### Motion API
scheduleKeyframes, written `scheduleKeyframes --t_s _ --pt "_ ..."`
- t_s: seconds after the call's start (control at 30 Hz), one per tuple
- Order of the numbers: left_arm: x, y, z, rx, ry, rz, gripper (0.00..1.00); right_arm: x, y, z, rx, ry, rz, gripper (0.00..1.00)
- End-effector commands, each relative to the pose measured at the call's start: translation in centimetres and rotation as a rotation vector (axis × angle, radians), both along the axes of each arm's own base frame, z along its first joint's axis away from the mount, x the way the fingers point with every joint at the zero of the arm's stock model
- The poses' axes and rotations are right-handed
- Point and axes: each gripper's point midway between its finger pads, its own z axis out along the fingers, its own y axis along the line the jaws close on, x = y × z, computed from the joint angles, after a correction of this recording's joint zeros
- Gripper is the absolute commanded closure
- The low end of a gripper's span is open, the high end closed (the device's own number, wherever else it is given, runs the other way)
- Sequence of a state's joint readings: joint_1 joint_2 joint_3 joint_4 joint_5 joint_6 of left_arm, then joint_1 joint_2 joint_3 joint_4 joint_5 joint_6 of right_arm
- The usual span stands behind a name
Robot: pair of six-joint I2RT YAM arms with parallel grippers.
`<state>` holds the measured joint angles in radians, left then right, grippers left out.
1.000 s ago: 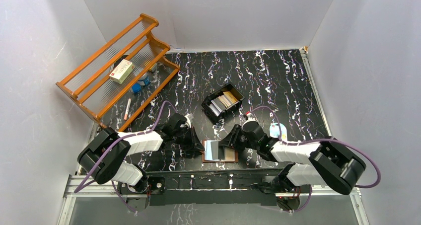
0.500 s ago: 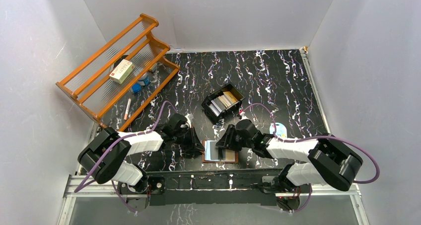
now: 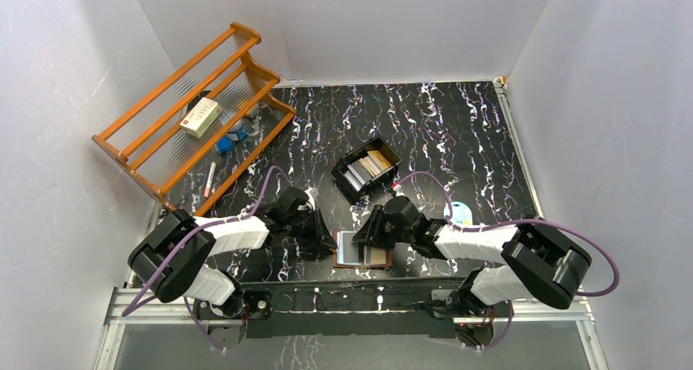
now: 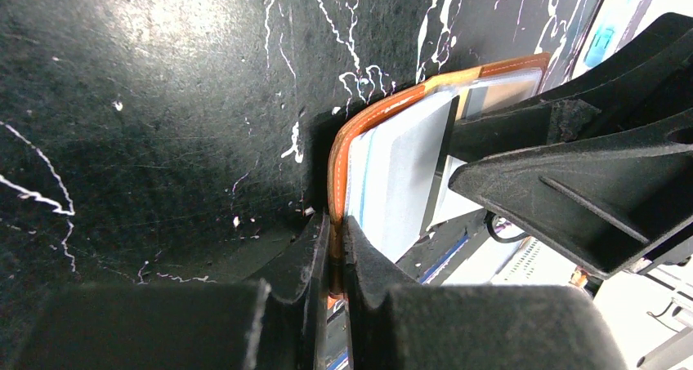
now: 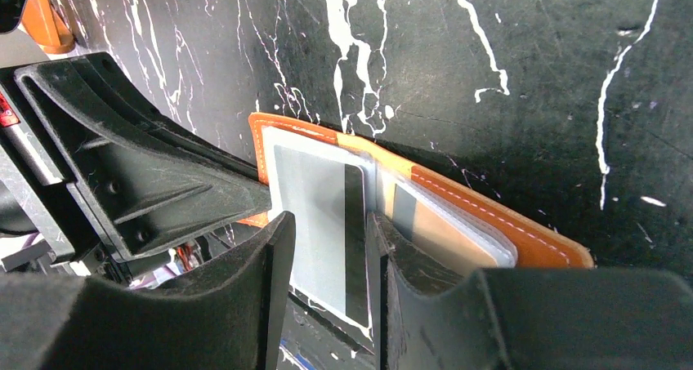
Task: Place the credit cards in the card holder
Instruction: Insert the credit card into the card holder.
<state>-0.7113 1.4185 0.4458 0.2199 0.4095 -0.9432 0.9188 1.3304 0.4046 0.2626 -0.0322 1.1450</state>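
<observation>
The small brown leather fold-over card holder [image 5: 523, 239] lies opened flat on the black, white-veined tabletop [image 3: 458, 133]. It sits at the near edge between the two arms, with its pale clear inner sleeves facing up. A thin rectangular grey-silver card [image 5: 315, 182] with a dark stripe along one long side lies on the left-hand sleeve. Its far corners look tucked under the sleeve's rounded mouth, but its near end is hidden behind the fingers, so I cannot tell how deep it sits. A tan shape shows through the neighbouring sleeve, and it is unclear whether that is a card or only leather.

The left gripper [image 4: 335, 247] is pinched tight on the holder's left leather edge, pinning it down. The right gripper [image 5: 328, 220] has its fingers set apart, one along each long side of the grey-silver card. They do not squeeze the card.

As I read it, the step in hand is feeding this card into its sleeve while the other arm steadies the holder. The next move calls for a push straight along the sleeve, kept low and flat so the card neither buckles nor lifts the plastic.

Further back, a black open-top plastic tray [image 3: 343, 178] holds more credit cards [image 3: 368, 166] standing on edge, and an orange wooden slatted rack [image 3: 163, 100] stands at the far left
</observation>
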Motion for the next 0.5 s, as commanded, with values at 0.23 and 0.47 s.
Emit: scheduleKeyframes --t_s 0.23,0.47 --pt "-1.0 -0.5 -0.4 0.015 0.008 -0.024 1.0 -0.7 2.0 0.7 0.059 0.091 -0.024 0.6" --pt "-1.1 -0.7 -0.4 0.02 0.001 -0.028 1.0 -1.3 1.9 0.0 0.051 0.122 -0.028 0.73"
